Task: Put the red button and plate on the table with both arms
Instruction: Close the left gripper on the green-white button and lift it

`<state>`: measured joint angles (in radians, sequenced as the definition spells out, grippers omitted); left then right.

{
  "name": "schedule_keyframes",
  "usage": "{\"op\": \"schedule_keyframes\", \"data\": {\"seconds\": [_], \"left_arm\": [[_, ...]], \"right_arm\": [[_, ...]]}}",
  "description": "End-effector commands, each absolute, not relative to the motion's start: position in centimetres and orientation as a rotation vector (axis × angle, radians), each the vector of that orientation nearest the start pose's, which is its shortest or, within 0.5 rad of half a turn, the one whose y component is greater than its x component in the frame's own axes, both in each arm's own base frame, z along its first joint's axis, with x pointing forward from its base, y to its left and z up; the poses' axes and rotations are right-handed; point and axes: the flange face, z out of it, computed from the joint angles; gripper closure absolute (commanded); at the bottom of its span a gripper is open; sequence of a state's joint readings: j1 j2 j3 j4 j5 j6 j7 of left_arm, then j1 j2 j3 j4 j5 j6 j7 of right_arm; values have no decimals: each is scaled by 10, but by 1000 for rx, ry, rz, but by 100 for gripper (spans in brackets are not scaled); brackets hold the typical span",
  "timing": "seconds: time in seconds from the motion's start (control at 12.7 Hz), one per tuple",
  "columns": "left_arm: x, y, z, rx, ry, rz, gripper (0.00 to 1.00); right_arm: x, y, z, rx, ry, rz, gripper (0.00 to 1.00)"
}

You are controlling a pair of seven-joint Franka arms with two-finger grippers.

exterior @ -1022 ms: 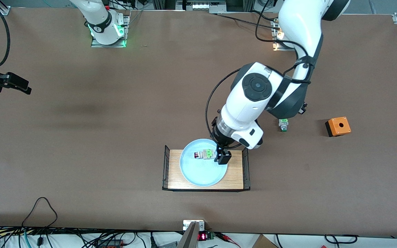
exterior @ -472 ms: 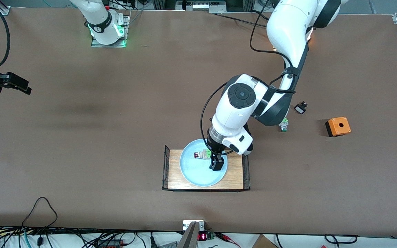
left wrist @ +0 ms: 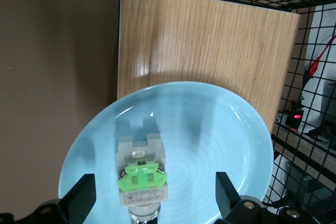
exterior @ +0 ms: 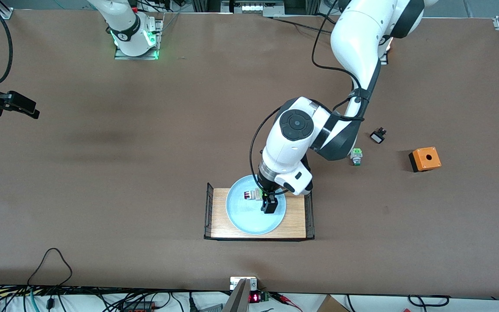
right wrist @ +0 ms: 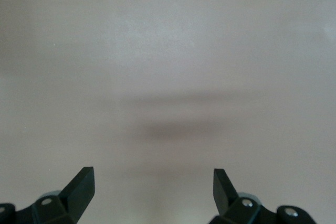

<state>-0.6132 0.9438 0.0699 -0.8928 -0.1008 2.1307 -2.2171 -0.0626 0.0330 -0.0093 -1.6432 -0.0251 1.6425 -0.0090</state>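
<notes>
The left arm (exterior: 301,138) is built of glossy white rounded shells with dark grey joint sections — one joint carries a round black cap with a small centre mark. A thin black cable loops loosely along its links. Its gripper (exterior: 268,203) has black, angular fingers (left wrist: 81,195). The right arm's base (exterior: 130,32) is white with a black band and a green glowing light at its foot. The right gripper (right wrist: 152,187) has matching black fingers with small silver screws — its black body and a thick black cable show too.
</notes>
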Motion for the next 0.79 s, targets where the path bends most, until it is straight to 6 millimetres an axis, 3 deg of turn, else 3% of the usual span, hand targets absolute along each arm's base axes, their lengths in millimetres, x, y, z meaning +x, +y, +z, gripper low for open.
{"op": "schedule_keyframes", "data": {"seconds": [0.0, 0.39, 0.71], "left_arm": [[684, -447, 354, 1874, 2114, 47, 0], [683, -448, 341, 1894, 2119, 47, 16], [683, -448, 341, 1897, 2117, 67, 60]], "right_arm": [[564, -44, 583, -3165, 77, 48, 0], [564, -44, 583, -3165, 77, 51, 0], [564, -44, 583, -3165, 77, 48, 0]]}}
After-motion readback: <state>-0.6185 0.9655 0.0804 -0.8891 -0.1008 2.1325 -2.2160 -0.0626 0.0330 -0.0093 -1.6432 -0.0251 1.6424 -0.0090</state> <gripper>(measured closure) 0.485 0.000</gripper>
